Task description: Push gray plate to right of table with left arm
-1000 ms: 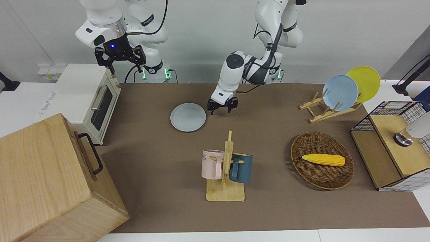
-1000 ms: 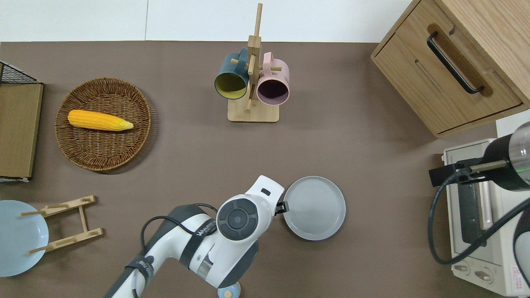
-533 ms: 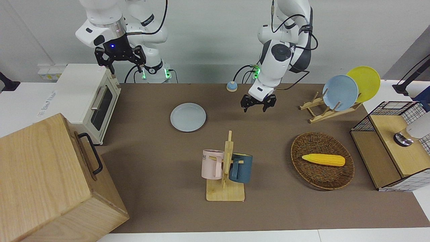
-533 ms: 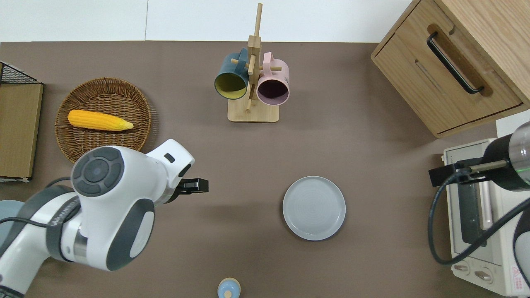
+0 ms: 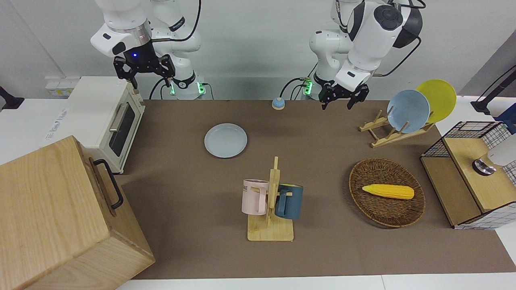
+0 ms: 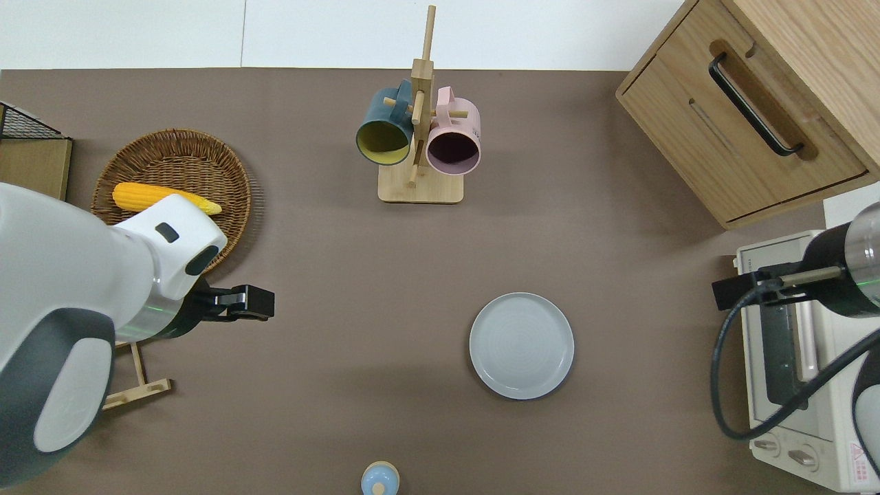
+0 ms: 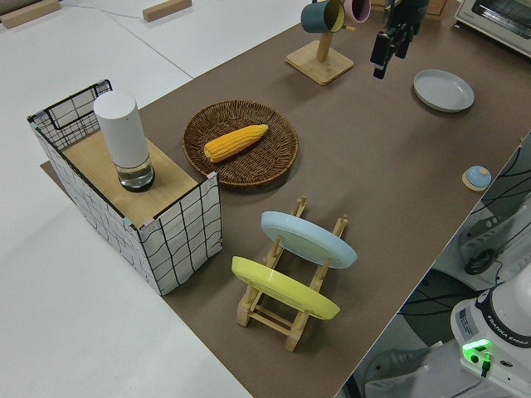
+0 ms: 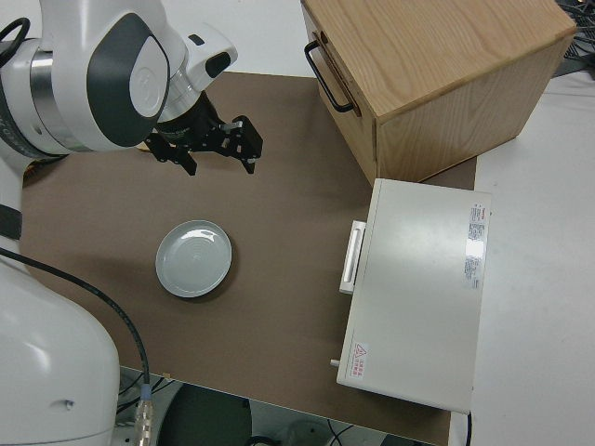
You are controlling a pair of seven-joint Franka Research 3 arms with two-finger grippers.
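Gray plate (image 6: 522,346) flat on surface (image 6: 330,385), toward right arm's end, apparently pushed; left pincer (image 5: 342,98) raised well apart, spread open, empty; right arm parked.

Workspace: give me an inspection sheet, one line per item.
Surface: table, brown matting.
Job's things: gray plate lies flat, nothing touching it.
Clutter: mug rack with two mugs; corn in wicker basket; blue and yellow plates on wooden rack; toaster oven; wooden cabinet; wire crate; small blue knob.
Grippers: left claw raised, open, empty; right arm parked, claw open.
Cables: black cable over oven.
Surroundings: white wall.
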